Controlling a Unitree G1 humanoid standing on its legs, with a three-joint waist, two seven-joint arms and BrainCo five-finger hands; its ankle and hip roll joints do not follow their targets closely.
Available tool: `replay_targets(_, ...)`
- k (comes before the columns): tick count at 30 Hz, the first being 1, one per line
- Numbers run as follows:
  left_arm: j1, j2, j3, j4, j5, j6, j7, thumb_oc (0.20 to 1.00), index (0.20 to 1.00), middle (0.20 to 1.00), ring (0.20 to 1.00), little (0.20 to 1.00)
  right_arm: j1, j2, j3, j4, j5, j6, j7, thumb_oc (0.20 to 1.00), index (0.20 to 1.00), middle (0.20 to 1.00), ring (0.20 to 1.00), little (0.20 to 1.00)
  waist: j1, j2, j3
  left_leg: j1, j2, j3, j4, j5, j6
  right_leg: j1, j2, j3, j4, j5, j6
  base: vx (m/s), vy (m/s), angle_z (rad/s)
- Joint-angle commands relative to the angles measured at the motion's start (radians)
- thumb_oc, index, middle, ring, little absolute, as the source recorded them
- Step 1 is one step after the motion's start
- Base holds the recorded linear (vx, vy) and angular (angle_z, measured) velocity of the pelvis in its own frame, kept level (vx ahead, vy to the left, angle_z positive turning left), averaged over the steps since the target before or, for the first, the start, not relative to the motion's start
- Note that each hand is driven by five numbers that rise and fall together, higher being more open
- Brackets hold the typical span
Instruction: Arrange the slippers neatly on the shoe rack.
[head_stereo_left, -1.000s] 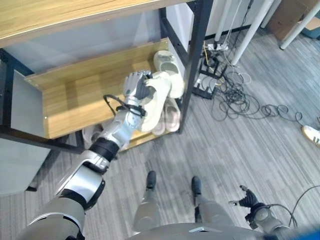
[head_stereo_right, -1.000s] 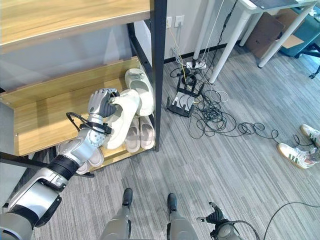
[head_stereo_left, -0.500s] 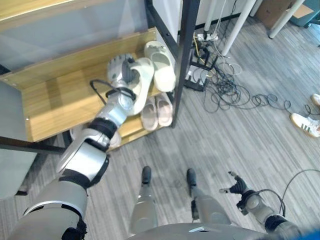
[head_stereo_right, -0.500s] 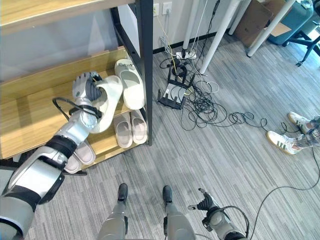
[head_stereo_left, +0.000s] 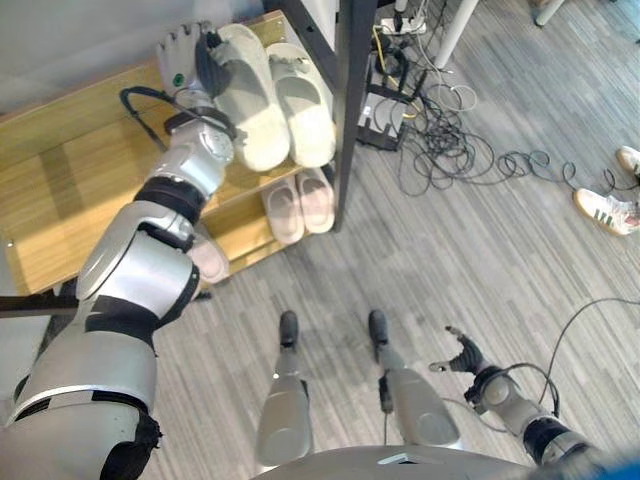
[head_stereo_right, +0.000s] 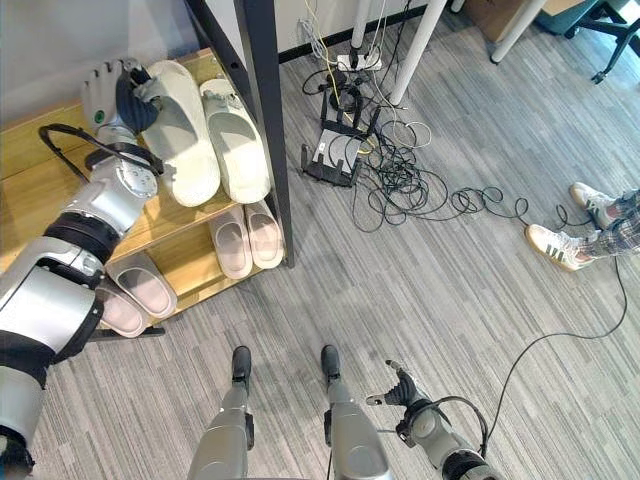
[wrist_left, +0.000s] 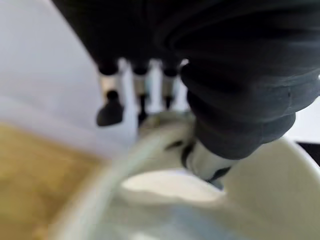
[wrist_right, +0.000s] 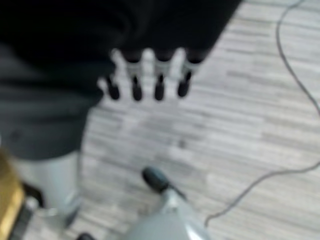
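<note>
The left hand (head_stereo_left: 193, 62) reaches into the shoe rack (head_stereo_left: 60, 190) and grips a cream slipper (head_stereo_left: 248, 95) at its far end, on the middle shelf. In the left wrist view the thumb sits inside the slipper's opening while the fingers (wrist_left: 111, 111) curl down behind the rim, so the hand pinches the edge between them. The slipper lies flat, or nearly so, on the shelf, just beside its mate (head_stereo_left: 303, 105), the two roughly parallel and touching or almost touching along their length.

It looks like a moulded foam slide: light, thick-soled and slightly springy, so it should keep its shape under a pinch and not need much force. The surface seems smooth and matte, probably not very slippery. The strap and the rim are the sensible places to hold; gripping one end lets the other end swing, so it is best set down flat before letting go.

On the lower shelf stand two pink pairs (head_stereo_right: 248, 238). The right hand (head_stereo_right: 398, 388) hangs low over the floor, fingers loosely spread, holding nothing.
</note>
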Motion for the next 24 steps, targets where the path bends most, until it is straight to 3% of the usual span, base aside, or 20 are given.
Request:
replay_targets(1, -0.031, -0.049, 0.063, 0.032, 0.034, -0.017, 0.016, 0.2, 0.2, 0.2, 0.2, 0.2, 0.002, -0.058, -0.001, -0.016, 0.032, -0.046, -0.026, 1.0, 1.0, 1.0, 1.0, 1.0, 0.005, -0.004, 0.026, -0.028, -0.061, 0.007, 0.14, -0.157, 0.067, -0.053, -0.061, -0.041, 0.139, -0.13, 0.042, 0.0, 0.0, 0.0)
replay_targets(6, -0.049, -0.071, 0.055, 0.046, 0.039, 0.007, 0.03, 0.2, 0.2, 0.2, 0.2, 0.2, 0.013, -0.04, 0.009, -0.012, 0.009, -0.04, -0.041, 1.0, 1.0, 1.0, 1.0, 1.0, 0.001, -0.01, 0.024, -0.025, -0.061, 0.013, 0.14, -0.163, 0.069, -0.059, -0.061, -0.031, 0.138, -0.125, 0.045, 0.0, 0.014, 0.05)
replay_targets(15, -0.055, -0.011, 0.072, 0.054, 0.014, 0.002, 0.038, 0.206, 0.206, 0.206, 0.206, 0.206, 0.025, -0.037, 0.003, 0.006, -0.008, -0.036, -0.051, 1.0, 1.0, 1.0, 1.0, 1.0, 0.003, -0.014, 0.016, -0.033, -0.06, 0.009, 0.144, -0.163, 0.071, -0.061, -0.061, -0.036, 0.137, -0.124, 0.045, 0.0, 0.001, 0.0)
replay_targets(16, -0.053, -0.001, 0.067, 0.058, 0.019, 0.004, 0.037, 0.664, 0.664, 0.664, 0.664, 0.664, 0.025, -0.034, 0.005, 0.012, -0.01, -0.035, -0.052, 1.0, 1.0, 1.0, 1.0, 1.0, 0.004, -0.016, 0.014, -0.035, -0.06, 0.007, 0.144, -0.163, 0.071, -0.061, -0.061, -0.037, 0.136, -0.123, 0.046, 0.0, 0.0, 0.0)
replay_targets(17, -0.053, 0.0, 0.067, 0.062, 0.019, 0.004, 0.036, 1.0, 1.0, 1.0, 1.0, 1.0, 0.021, -0.032, 0.005, 0.016, -0.009, -0.034, -0.053, 1.0, 1.0, 1.0, 1.0, 1.0, 0.005, -0.018, 0.013, -0.035, -0.061, 0.006, 0.144, -0.162, 0.07, -0.061, -0.061, -0.038, 0.135, -0.122, 0.047, 0.0, 0.0, 0.0)
replay_targets(24, -0.045, -0.03, 0.085, 0.081, -0.02, -0.011, 0.016, 1.0, 1.0, 1.0, 1.0, 1.0, 0.01, -0.026, 0.011, 0.028, -0.008, -0.028, -0.051, 1.0, 1.0, 1.0, 1.0, 1.0, 0.006, -0.035, 0.0, -0.035, -0.063, 0.003, 0.147, -0.167, 0.073, -0.057, -0.064, -0.039, 0.13, -0.118, 0.048, 0.0, 0.001, 0.01)
